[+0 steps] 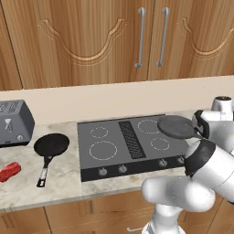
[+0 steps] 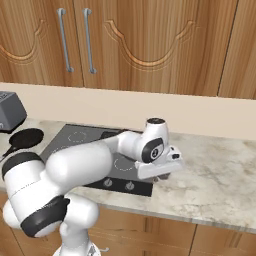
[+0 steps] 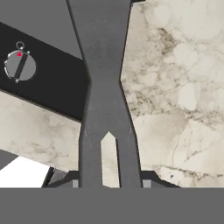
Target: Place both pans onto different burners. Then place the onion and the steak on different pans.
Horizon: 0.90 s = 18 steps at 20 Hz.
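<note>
The gripper is closed narrow on the forked handle of the matte grey pan, which hangs lifted above the right edge of the cooktop, over its right-hand burners. The black pan rests on the counter left of the cooktop, handle toward the front edge. The steak lies near the counter's left end, beside the toaster.
</note>
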{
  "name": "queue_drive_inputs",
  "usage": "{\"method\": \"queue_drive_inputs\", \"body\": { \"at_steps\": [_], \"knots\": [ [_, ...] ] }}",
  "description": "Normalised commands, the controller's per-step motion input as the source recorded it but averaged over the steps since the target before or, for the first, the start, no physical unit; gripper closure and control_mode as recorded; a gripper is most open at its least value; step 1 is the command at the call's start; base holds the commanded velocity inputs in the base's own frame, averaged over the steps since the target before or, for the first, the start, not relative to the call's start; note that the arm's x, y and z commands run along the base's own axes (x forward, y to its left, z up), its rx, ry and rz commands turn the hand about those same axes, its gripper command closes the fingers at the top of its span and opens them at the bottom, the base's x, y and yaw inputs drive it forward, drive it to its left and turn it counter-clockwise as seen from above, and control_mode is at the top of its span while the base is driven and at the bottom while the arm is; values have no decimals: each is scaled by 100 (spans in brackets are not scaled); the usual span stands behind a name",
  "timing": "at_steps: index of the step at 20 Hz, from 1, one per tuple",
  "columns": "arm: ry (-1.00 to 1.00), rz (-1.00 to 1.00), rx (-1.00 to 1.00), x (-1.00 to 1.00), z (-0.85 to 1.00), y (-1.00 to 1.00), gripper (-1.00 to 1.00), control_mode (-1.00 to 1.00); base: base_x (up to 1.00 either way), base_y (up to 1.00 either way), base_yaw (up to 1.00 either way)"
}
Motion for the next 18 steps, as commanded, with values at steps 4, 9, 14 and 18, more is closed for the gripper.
{"method": "queue_drive_inputs", "body": {
  "at_steps": [4,9,14,18],
  "knots": [
    [11,1,0,60,0,24,100,-100,0,0,0],
    [17,0,0,67,0,25,100,-100,0,0,0],
    [21,0,0,33,0,28,100,-100,0,0,0],
    [14,0,1,6,0,13,100,-100,0,0,0]
  ]
}}
